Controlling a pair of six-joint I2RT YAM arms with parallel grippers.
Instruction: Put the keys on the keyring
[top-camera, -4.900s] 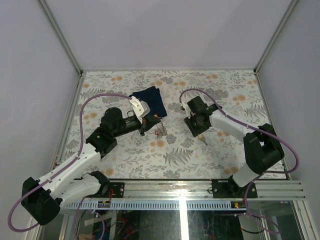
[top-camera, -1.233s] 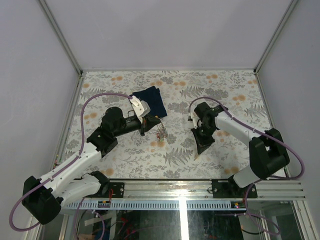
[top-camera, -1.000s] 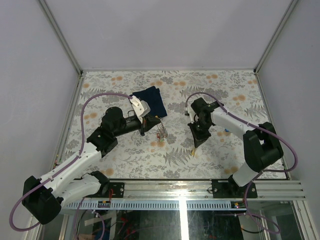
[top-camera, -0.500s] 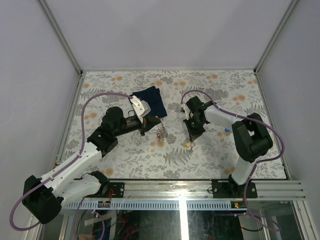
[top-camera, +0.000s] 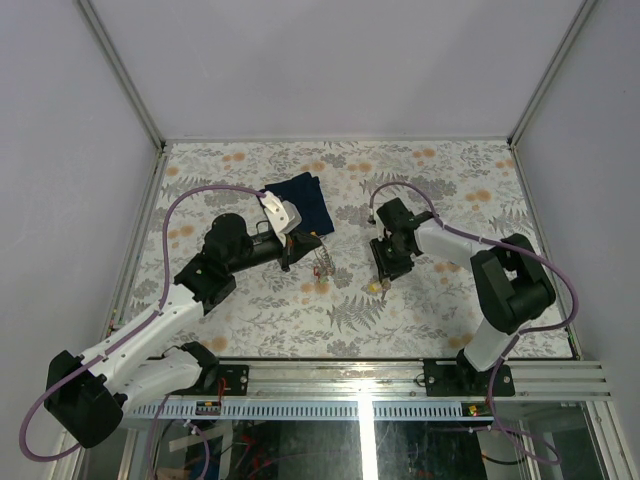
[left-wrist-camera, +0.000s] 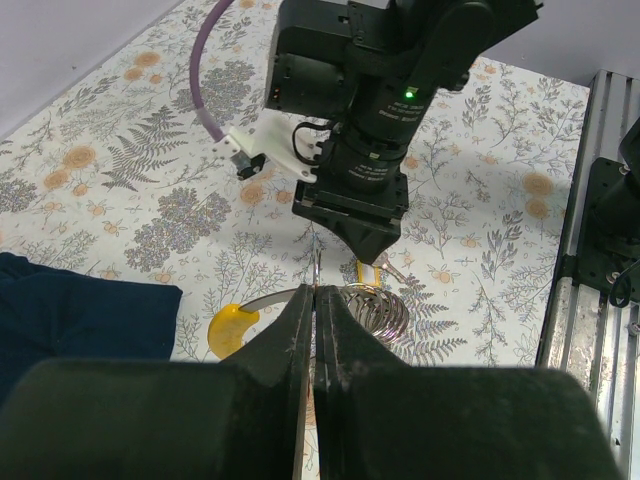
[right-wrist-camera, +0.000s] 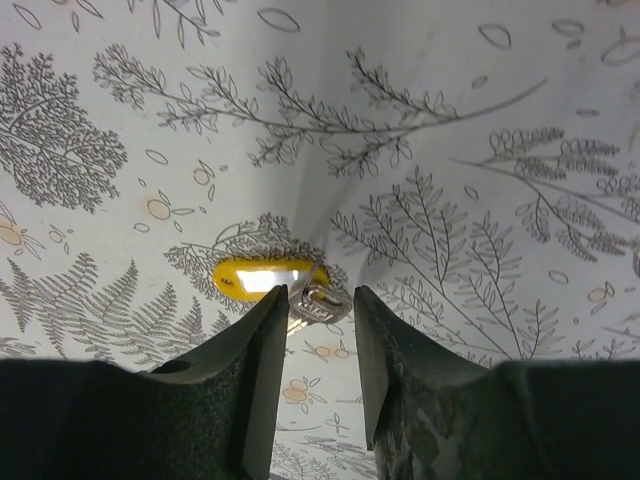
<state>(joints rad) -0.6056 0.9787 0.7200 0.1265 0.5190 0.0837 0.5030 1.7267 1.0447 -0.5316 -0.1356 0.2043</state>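
My left gripper (left-wrist-camera: 315, 290) (top-camera: 297, 247) is shut on the thin wire of the keyring (left-wrist-camera: 374, 310) (top-camera: 322, 262), holding it well above the table. A yellow tag (left-wrist-camera: 232, 328) shows left of those fingers. My right gripper (right-wrist-camera: 320, 298) (top-camera: 384, 268) stands open, fingers pointing down. A key with a yellow tag (right-wrist-camera: 268, 278) (top-camera: 375, 287) lies on the table just past its fingertips, untouched. In the left wrist view that same key (left-wrist-camera: 368, 272) sits under the right gripper, close behind the keyring.
A dark navy folded cloth (top-camera: 300, 198) (left-wrist-camera: 70, 310) lies behind the left gripper. The floral table (top-camera: 400, 180) is bounded by grey walls. An aluminium rail (top-camera: 400, 375) runs along the near edge. Purple cables loop off both arms.
The right arm carried the yellow-tagged key leftwards to near the keyring, then its jaws opened and let the key go onto the table. The left arm held still.
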